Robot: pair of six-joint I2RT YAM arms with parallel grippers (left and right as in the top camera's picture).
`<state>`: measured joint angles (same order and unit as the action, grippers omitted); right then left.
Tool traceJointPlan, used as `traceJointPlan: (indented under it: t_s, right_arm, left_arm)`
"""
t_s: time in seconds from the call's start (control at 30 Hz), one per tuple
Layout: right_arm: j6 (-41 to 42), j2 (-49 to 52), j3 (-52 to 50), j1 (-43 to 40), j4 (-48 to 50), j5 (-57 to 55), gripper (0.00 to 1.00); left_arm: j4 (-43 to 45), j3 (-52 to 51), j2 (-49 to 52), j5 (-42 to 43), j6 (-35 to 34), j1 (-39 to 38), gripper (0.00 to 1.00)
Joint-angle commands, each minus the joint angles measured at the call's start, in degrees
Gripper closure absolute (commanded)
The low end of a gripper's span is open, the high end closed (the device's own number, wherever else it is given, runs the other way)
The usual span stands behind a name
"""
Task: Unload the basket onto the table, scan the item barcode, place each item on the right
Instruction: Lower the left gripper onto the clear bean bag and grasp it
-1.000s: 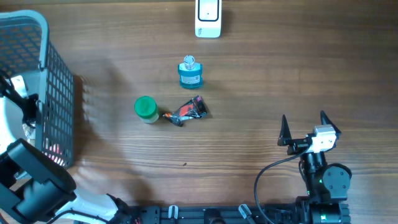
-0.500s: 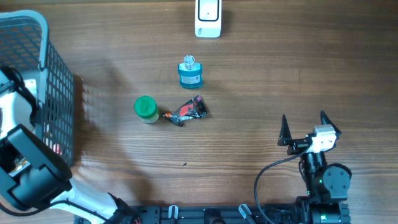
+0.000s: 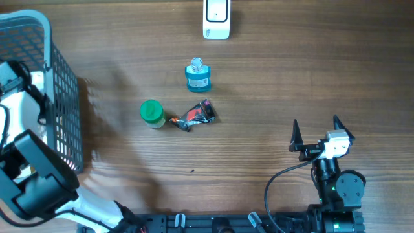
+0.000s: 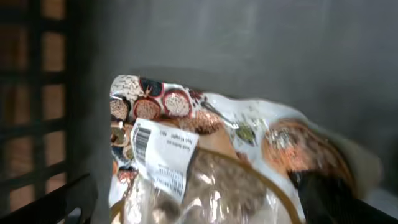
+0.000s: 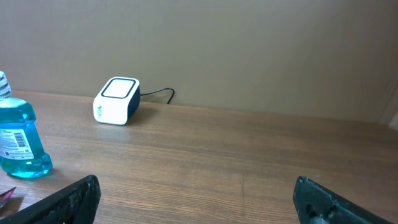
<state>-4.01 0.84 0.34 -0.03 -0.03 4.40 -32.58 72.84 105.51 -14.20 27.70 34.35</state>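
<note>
Wooden table [image 3: 272, 84] with wide bare room at centre and right. A grey mesh basket [image 3: 65, 97] stands at the left edge. Inside it lies a packet [image 4: 205, 143] with a white barcode label [image 4: 163, 155], its print too blurred to read. The left gripper [image 4: 199, 208], jaws spread wide, hovers with the packet just ahead. The right gripper [image 3: 315, 123], also wide, holds nothing and is well apart from the scanner [image 3: 216, 16].

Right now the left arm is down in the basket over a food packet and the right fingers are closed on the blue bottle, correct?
Not quite. The right fingers are open and empty; the blue bottle stands on the table well clear of them, as the overhead view shows. The left arm is down in the basket over a food packet.
</note>
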Motion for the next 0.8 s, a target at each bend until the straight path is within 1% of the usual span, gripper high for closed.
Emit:
traceJointPlan:
  t_s: [0.0,0.13,0.2,0.3,0.43,0.53,0.6,0.7,0.77]
  right_arm:
    - [-0.44,-0.31,-0.04,0.09,0.15,-0.52,0.0]
    - [-0.44,-0.31,-0.04,0.07,0.15,-0.52,0.0]
    - [-0.46,-0.31,-0.04,0.09,0.15,-0.52,0.0]
    - [-0.46,-0.31,-0.04,0.09,0.15,-0.52,0.0]
    - [-0.46,-0.31,-0.04,0.09,0.13,-0.52,0.0]
    - [-0.44,-0.31,-0.04,0.09,0.15,-0.52,0.0]
    - [-0.46,-0.31,-0.04,0.07,0.15,-0.52,0.0]
    - [-0.44,-0.31,-0.04,0.09,0.15,-0.52,0.0]
    - [-0.44,-0.31,-0.04,0.07,0.15,-0.52,0.0]
  left_arm:
    - [-0.92,-0.2,-1.27,-1.99,3.41,4.07,0.0]
    - [-0.57,-0.2,-1.27,-4.76,2.67,8.83,0.0]
    - [0.35,-0.17,-1.33,-4.09,-1.2,11.02,0.0]
    - [1.01,-0.17,-2.36,3.98,-1.36,11.89,0.0]
    - [2.82,-0.17,-5.09,7.63,-1.57,10.14,0.0]
    - [4.74,-0.17,-7.74,8.94,-6.97,9.57,0.0]
    - [4.74,-0.17,-8.44,11.96,-8.92,9.57,0.0]
    - [2.73,-0.2,-7.96,16.92,-8.61,9.07,0.0]
    - [1.9,-0.2,-7.17,17.62,-6.67,8.41,0.0]
